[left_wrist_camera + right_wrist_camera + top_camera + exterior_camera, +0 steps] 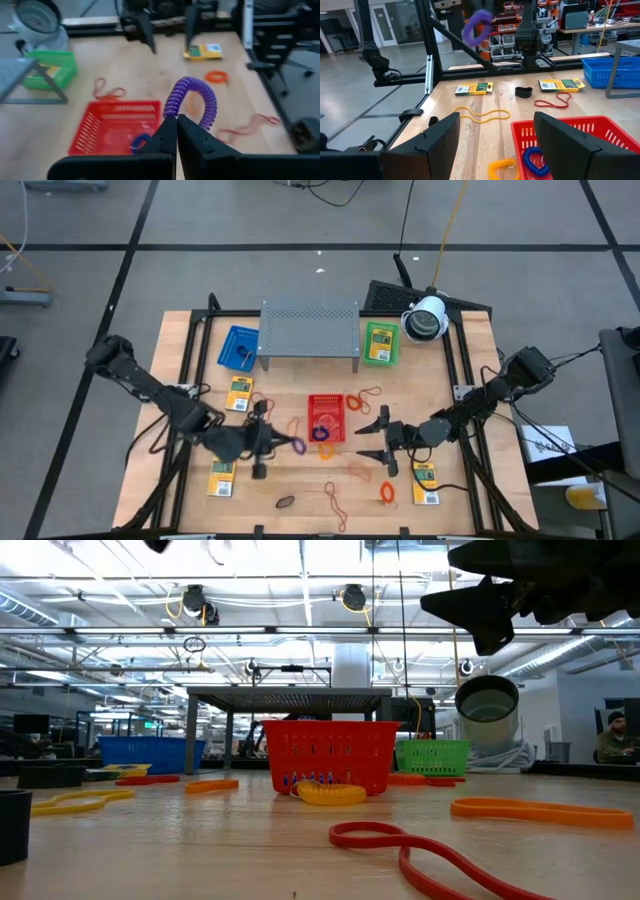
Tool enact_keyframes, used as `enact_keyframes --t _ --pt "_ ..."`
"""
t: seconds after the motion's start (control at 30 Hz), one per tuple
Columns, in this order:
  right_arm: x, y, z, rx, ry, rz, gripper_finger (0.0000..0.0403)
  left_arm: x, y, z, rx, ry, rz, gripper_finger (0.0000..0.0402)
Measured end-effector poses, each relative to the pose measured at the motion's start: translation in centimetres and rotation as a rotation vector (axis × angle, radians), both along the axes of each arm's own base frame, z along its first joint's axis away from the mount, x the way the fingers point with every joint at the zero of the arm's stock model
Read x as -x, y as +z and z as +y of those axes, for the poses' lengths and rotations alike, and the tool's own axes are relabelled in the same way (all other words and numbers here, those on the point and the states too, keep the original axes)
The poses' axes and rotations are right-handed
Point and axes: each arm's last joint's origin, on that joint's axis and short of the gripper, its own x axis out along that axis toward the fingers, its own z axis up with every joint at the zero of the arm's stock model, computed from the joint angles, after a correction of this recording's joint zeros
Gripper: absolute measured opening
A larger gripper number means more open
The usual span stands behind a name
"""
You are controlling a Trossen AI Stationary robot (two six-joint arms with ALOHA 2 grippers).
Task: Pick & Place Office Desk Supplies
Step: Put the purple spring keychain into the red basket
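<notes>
A purple coiled loop (192,97) hangs in the air just left of the red mesh basket (326,418), with my left gripper (280,443) shut on it; it also shows in the right wrist view as the purple loop (476,27). My right gripper (378,438) stands open and level to the right of the basket, fingers pointing at it, nothing between them. A blue coil (535,157) lies inside the basket and a yellow coil (330,793) lies on the table at its near side. Yellow-and-green packets (239,392) (221,478) (425,483) lie flat on the table. My left gripper pinches one end of the purple loop (171,111) between its two fingertips. The fingers come from the table's left, slanting a little downward. The loop arches out beyond the fingertips, lifted clear of the table and the basket.
A grey perforated rack (310,330) stands at the back, with a blue basket (238,347) to its left and a green basket (379,343) to its right. Loose bands lie around: red (420,855), orange (388,492), black (285,502), tan (335,502).
</notes>
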Motion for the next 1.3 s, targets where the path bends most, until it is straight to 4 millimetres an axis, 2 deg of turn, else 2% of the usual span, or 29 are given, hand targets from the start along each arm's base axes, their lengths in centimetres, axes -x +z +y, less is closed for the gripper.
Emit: enact_keyframes --t 0.17,0.3,0.6,0.9,1.3 --pt "0.0 0.0 0.0 0.000 0.000 0.000 0.0247 -1.7 -0.1 2.5 0.027 0.050 -0.001 0.0006" --pt "0.0 0.0 0.0 0.001 0.000 0.001 0.0247 -3.3 -0.6 3.7 0.063 0.031 -0.002 0.0003" --pt "0.0 0.0 0.0 0.002 0.001 0.003 0.0247 -6.0 -3.7 5.3 0.072 0.043 0.091 0.0006" --pt "0.0 0.0 0.0 0.002 0.003 0.004 0.0247 -6.8 -4.9 6.1 0.066 0.081 0.127 0.0004" --pt "0.0 -0.1 0.0 0.004 0.003 0.007 0.0247 -6.9 -4.6 6.1 0.070 0.088 0.090 0.0051"
